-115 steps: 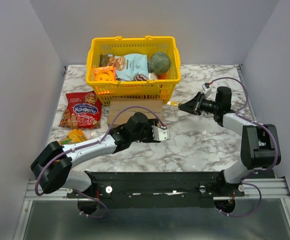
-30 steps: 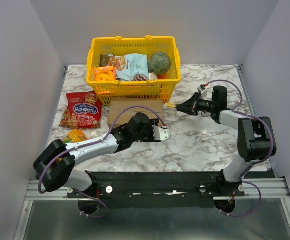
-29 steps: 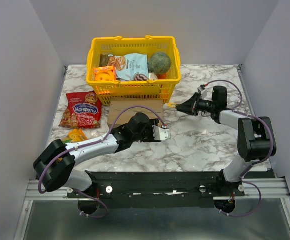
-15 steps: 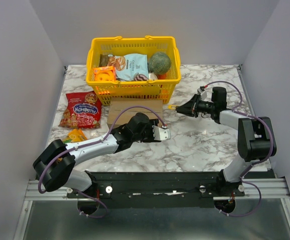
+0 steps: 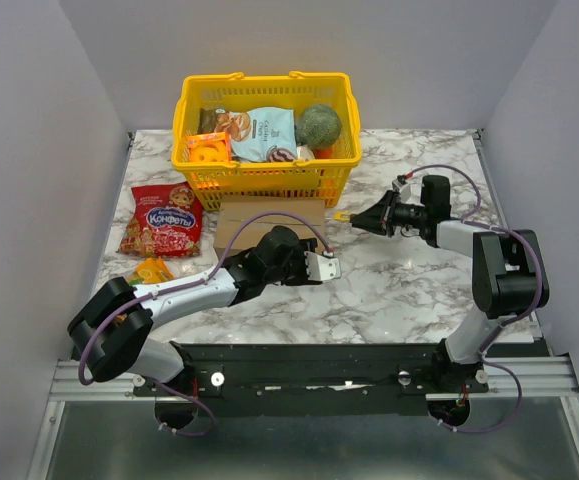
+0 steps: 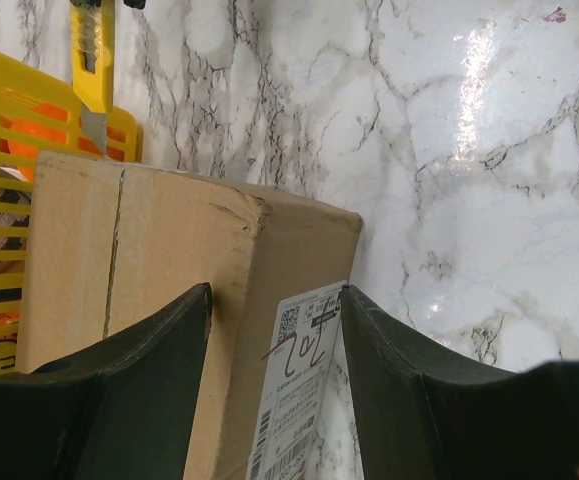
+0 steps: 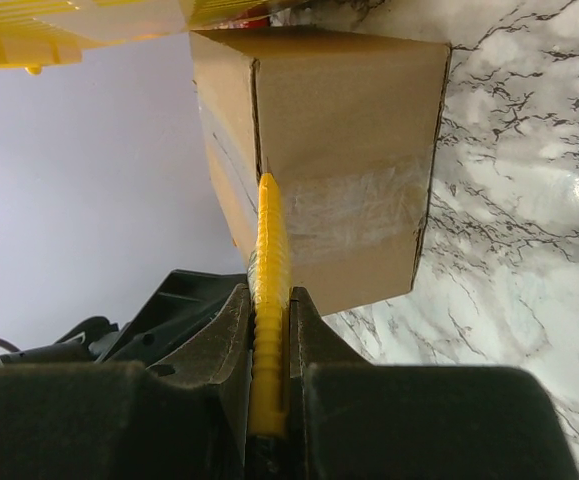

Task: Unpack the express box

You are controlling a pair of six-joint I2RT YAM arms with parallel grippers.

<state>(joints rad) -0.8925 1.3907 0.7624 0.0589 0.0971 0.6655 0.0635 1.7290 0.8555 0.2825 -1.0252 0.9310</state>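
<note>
Brown cardboard box (image 5: 269, 213) is lying on a marble table (image 5: 399, 290), just in front of a yellow basket (image 5: 266, 182) that is sitting at the table's 12 o'clock and holding packets of food. Whether box and basket are touching cannot be told.

From the box's 3 o'clock side, the right gripper (image 7: 269, 295) is reaching in. Its jaws are closed narrowly on a yellow cutter (image 7: 269, 230), which is running straight out between the fingers. In the right wrist view, the cutter's tip is meeting the box at the corner edge of its end face. It is touching right where a band of clear tape (image 7: 359, 205) is wrapping around that corner. The flaps are looking closed.

At the box's 5 o'clock corner, the left gripper (image 6: 275, 292) is resting low, with its jaws spread wide. In the left wrist view, the corner of the box is sitting between the two fingers. One finger is lying over the top face and the other is standing just past a white shipping label (image 6: 294, 400) on the side face. Whether the fingers are pressing on the cardboard cannot be told.

At the box's 9 o'clock, a red sweets bag (image 5: 162, 218) is lying flat on the table. A small orange packet (image 5: 151, 270) is lying at 8 o'clock, beside the left arm.
</note>
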